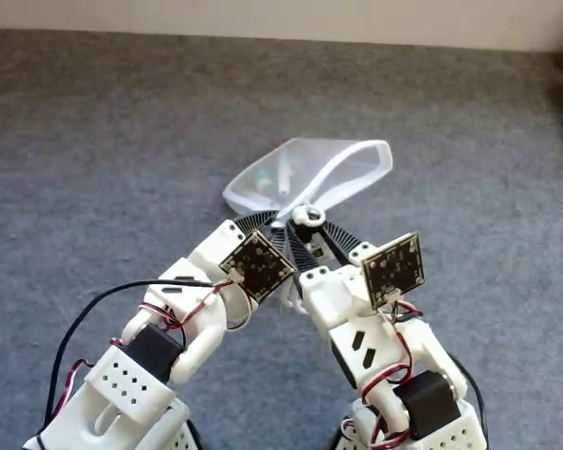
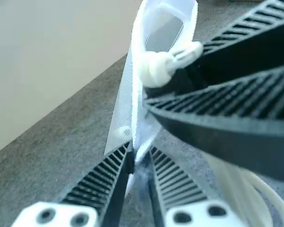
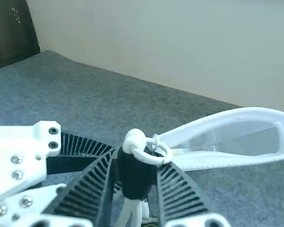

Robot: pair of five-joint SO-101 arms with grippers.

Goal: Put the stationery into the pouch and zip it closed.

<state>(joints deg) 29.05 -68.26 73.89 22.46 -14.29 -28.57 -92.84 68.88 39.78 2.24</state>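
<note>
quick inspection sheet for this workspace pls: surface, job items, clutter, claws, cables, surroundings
surface: grey carpet under both arms
job's things: translucent pouch held above the carpet by the claws; pale stationery showing inside it, kind too blurred to tell; white zip pull at the end nearest the arms
clutter: nothing seen
claws: left claw shut on the pouch's zip edge; right claw shut on the zip pull
cables: black cable looping beside the left arm; red wires on the right arm
surroundings: pale wall behind the carpet; brown cardboard box against it
</note>
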